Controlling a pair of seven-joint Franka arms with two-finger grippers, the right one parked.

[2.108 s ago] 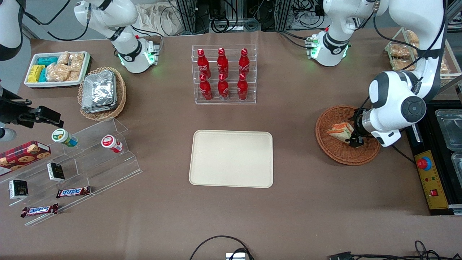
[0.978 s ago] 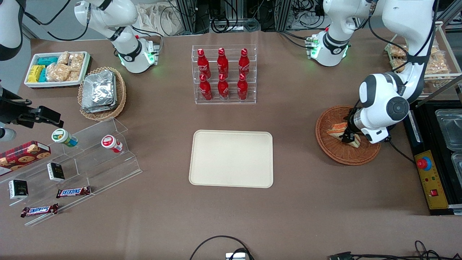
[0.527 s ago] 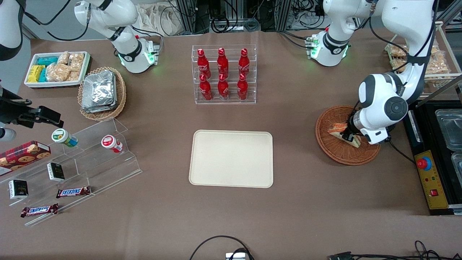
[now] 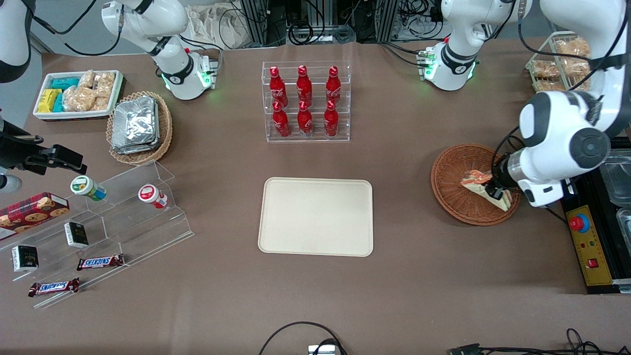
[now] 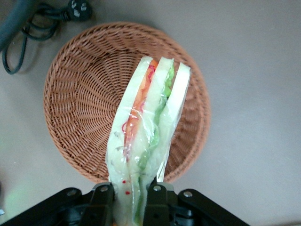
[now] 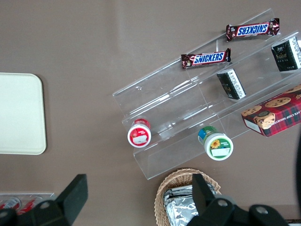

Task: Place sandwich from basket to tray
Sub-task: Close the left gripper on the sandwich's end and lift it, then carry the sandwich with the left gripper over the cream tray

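My left gripper [image 4: 493, 189] is shut on the sandwich [image 4: 480, 181], a wrapped wedge of white bread with orange and green filling, and holds it above the reddish-brown wicker basket [image 4: 456, 192]. In the left wrist view the sandwich [image 5: 150, 127] stands between the two black fingers [image 5: 101, 202], with the empty basket [image 5: 80, 108] well below it. The gripper [image 5: 128, 200] grips the wedge's narrow end. The cream tray [image 4: 316, 216] lies flat in the middle of the table, toward the parked arm from the basket; its corner shows in the right wrist view [image 6: 19, 113].
A clear rack of red bottles [image 4: 305, 101] stands farther from the front camera than the tray. A wire rack of bread packs [image 4: 562, 66] and black bins [image 4: 613, 177] are at the working arm's end. A foil-pack basket [image 4: 139, 127], snack bin [image 4: 79, 93] and acrylic shelf [image 4: 113, 217] lie at the parked arm's end.
The gripper closed on the sandwich in the basket and has lifted it clear of the basket floor, shifting slightly toward the working arm's end.
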